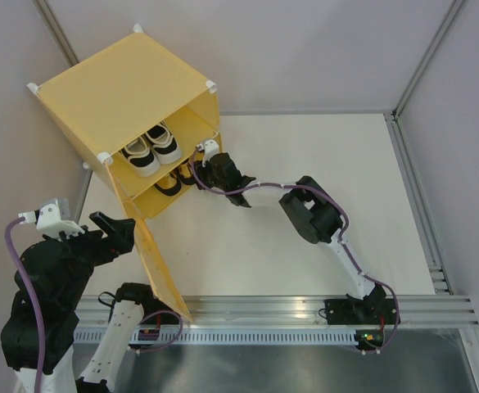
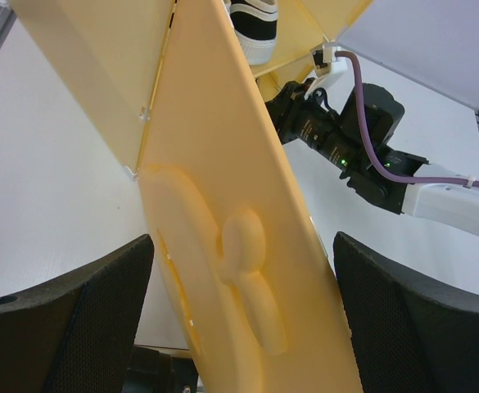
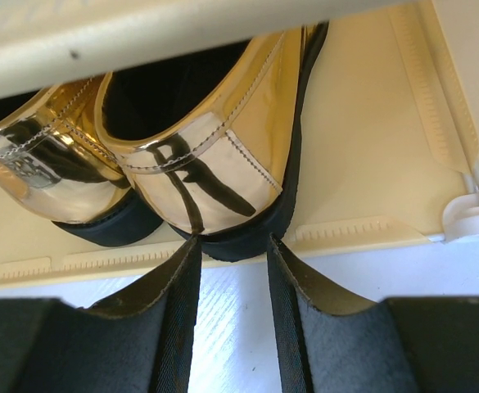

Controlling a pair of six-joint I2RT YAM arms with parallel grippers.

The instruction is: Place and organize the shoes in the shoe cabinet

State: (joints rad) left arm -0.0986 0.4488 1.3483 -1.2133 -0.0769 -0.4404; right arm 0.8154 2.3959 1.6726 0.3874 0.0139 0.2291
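right claw jaws partly parted, tips at heel of gold slip-on, grip cannot be told; second gold slip-on touching beside it, in shoe cabinet lower compartment; sneakers on shelf above; left claw spread wide astride open door

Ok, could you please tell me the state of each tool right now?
Left tool: open, astride the yellow plastic cabinet door.
Right tool: open, holding nothing, at the heel of the shiny gold slip-on shoe.

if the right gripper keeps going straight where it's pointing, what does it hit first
The heel of the nearer gold slip-on in the shoe cabinet's lower compartment, directly ahead of the right gripper; it may already be touching.
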